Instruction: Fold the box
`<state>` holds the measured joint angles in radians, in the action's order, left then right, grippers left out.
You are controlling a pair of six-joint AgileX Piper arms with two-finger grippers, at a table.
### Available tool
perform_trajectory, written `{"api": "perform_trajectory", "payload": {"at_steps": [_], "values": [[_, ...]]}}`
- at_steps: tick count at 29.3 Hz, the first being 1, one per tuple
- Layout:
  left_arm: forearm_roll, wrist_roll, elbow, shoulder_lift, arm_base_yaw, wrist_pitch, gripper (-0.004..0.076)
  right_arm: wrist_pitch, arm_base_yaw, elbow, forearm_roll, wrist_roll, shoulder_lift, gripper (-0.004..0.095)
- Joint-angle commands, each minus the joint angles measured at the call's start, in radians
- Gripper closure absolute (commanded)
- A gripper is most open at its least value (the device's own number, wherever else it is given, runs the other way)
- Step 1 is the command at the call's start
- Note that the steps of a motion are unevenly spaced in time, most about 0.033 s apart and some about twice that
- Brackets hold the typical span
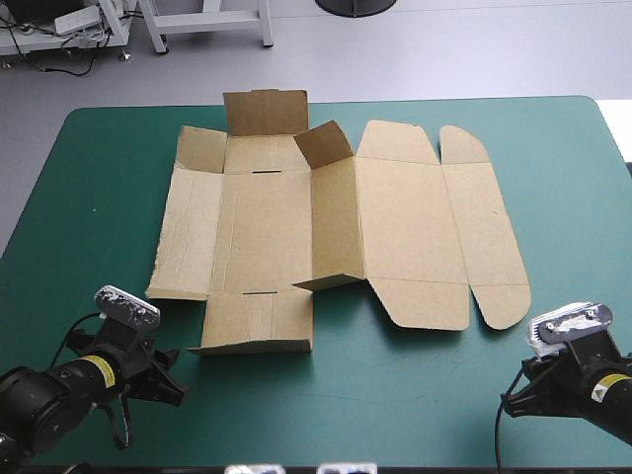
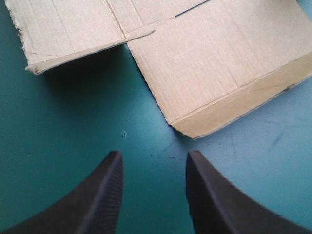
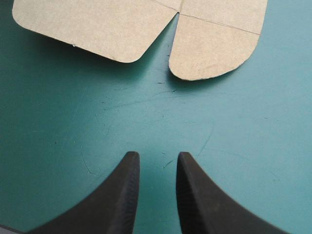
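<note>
The brown box point(image 1: 395, 227) lies as a cut sheet across the middle of the teal-green table. Its far flap point(image 1: 265, 111) stands upright, a small flap point(image 1: 324, 143) beside it is raised, and the near flap point(image 1: 255, 321) bends up slightly. My left gripper point(image 1: 166, 383) sits near the front left corner, open and holding nothing point(image 2: 153, 161), with the near flap point(image 2: 219, 63) just ahead of it. At the front right, my right gripper point(image 1: 520, 393) is open with a narrower gap point(image 3: 158, 158). It is empty, short of the sheet's two rounded flaps point(image 3: 97, 24) point(image 3: 214, 48).
A strip of bare teal-green cover point(image 1: 395, 405) runs between the box's near edge and the table's front edge, with both grippers above it. The table's left and right edges lie close to the arms.
</note>
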<state>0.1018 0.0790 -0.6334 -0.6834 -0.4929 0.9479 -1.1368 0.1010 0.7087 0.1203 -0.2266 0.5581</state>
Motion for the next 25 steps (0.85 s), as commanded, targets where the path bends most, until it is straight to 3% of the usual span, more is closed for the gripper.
{"api": "perform_trajectory", "payload": {"at_steps": [1,25], "values": [[-0.004,0.007,-0.031,-0.001,0.002,-0.044,0.0426,0.039,0.002,0.033,0.006,-0.005,0.010,0.0663],[-0.015,0.008,-0.031,-0.001,0.002,-0.044,0.0426,0.039,0.002,0.033,0.011,-0.005,0.010,0.0663]]}}
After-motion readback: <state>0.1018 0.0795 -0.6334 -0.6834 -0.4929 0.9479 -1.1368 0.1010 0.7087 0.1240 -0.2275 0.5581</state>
